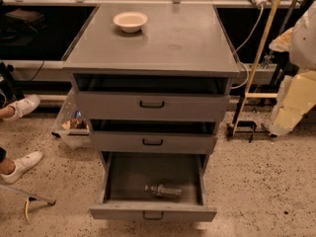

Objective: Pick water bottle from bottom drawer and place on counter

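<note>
The water bottle (163, 190) lies on its side in the open bottom drawer (116, 181), near the drawer's front and a little right of its middle. It is clear plastic with a faint label band. The drawer's front panel, with its dark handle (153, 215), is pulled far out toward me. The counter (177, 43) is the flat grey top of the cabinet, above the drawers. My gripper is in view. It shows at the right edge, well away from the cabinet.
A cream bowl (130, 21) stands on the counter's far left. The two upper drawers (151, 105) (153, 142) are partly open. A clear bin (73, 126) sits left of the cabinet. A person's white shoes (22, 106) (22, 165) are at the left. A wooden pole (260, 53) and a stand are at the right.
</note>
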Robot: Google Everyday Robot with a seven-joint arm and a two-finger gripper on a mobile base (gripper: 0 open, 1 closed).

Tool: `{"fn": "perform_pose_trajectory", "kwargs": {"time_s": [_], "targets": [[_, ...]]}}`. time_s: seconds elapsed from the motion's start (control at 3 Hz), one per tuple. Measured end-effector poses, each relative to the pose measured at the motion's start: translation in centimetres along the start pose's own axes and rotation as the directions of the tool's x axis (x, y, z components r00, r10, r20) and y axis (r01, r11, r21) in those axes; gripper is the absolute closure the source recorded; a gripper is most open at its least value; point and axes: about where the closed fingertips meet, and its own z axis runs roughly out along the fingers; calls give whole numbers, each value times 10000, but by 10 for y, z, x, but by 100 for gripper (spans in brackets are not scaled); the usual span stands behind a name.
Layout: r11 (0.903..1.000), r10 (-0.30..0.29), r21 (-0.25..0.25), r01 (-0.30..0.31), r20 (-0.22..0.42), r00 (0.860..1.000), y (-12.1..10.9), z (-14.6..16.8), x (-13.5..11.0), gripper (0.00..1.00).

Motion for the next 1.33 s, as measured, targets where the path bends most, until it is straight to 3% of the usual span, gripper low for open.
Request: {"fn": "perform_pose_trajectory", "kwargs": {"time_s": [0.33,0.67,1.0,1.33], "targets": [[10000,-1,0,1,0,10000,0,0,0,0],[9976,-691,-83,692,132,9975,13,26,-5,0],[9840,-1426,-917,1525,1067,9840,42,112,-19,0],[9504,-1599,-2318,2076,2085,9649,87,233,-51,0]]}}
